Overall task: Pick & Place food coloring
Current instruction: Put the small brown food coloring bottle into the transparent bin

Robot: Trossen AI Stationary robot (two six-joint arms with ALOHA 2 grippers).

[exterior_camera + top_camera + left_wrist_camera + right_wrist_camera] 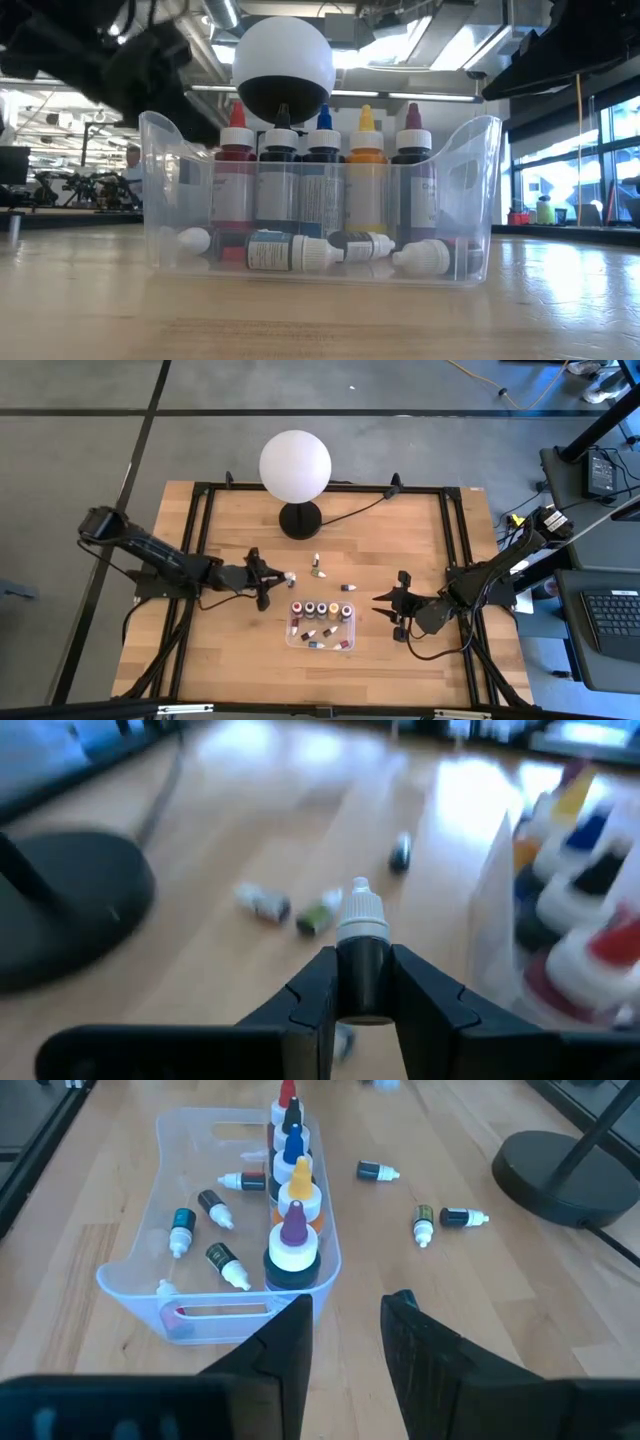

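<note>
My left gripper (277, 578) (362, 985) hangs above the table just left of the clear tray (296, 638) and is shut on one food coloring bottle (362, 935), dark-bodied with a white cap. The tray holds five upright bottles (324, 165) in a row and several more lying on its floor (222, 1262). Four loose bottles lie on their sides on the wood between tray and lamp: (378, 1172), (423, 1225), (465, 1217). My right gripper (382, 602) (345, 1320) is open, just right of the tray, touching nothing. My left gripper pinches the bottle's dark body (364, 970) between its two fingers (318, 988), one on each side. The white pointed cap (361, 910) sticks up above the fingertips. The bottle is roughly upright in the hold and looks lifted clear of the wood.
A white globe lamp (295, 465) stands on a black round base (299, 520) at the table's far middle, its cord running to the right. Black frame rails (205, 520) border the wood. Bare wood lies on the near side and to both sides of the tray.
</note>
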